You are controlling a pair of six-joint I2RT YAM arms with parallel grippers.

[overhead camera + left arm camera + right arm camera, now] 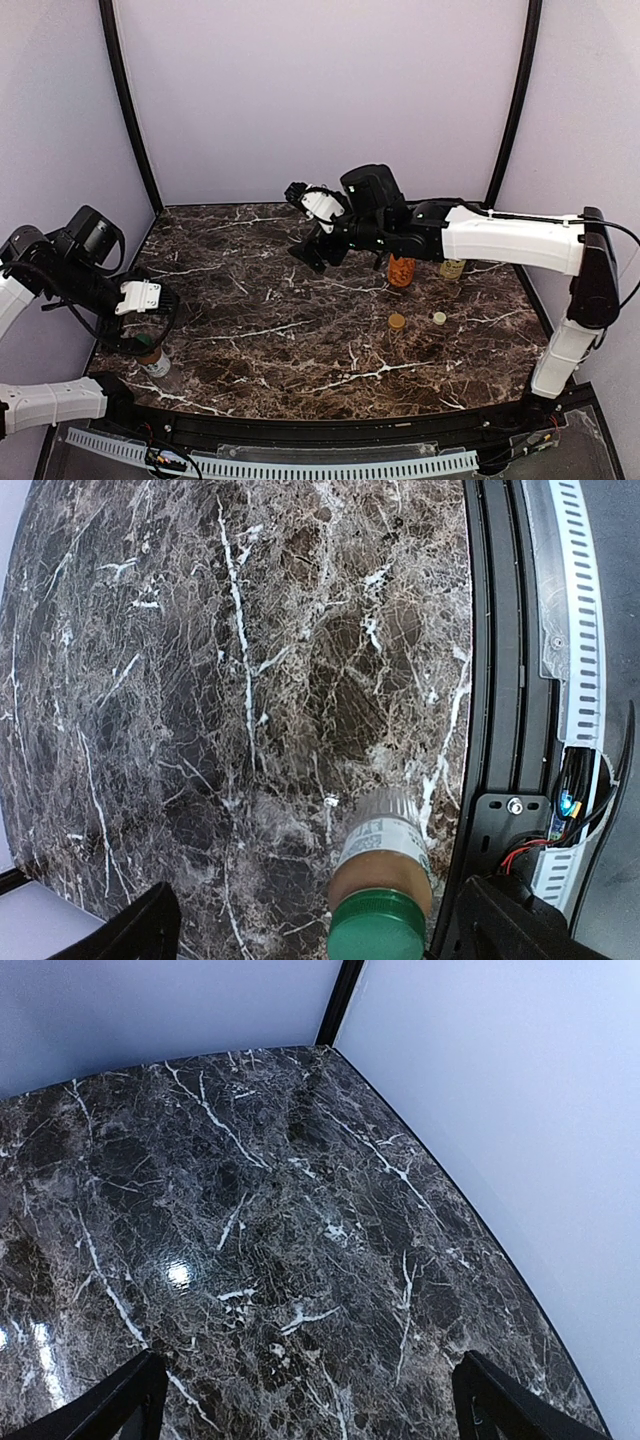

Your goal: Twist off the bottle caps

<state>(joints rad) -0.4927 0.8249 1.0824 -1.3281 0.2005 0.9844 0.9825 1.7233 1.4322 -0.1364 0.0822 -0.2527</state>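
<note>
The small clear bottle (153,360) with a white label and green cap stands near the table's front left corner. It also shows in the left wrist view (385,865), its green cap (378,932) still on. My left gripper (142,332) is open just above it; in the wrist view (325,925) its jaws are wide apart on either side of the cap, not touching. The orange bottle (400,271) and the yellow-labelled bottle (452,268) stand at the right, uncapped. My right gripper (310,254) is open and empty above the table's middle; its wrist view (310,1400) shows only marble and walls.
Two loose caps lie in front of the right bottles, an orange one (397,321) and a pale one (439,318). The black front rail (495,680) runs close beside the small bottle. Purple walls enclose the marble table (270,330).
</note>
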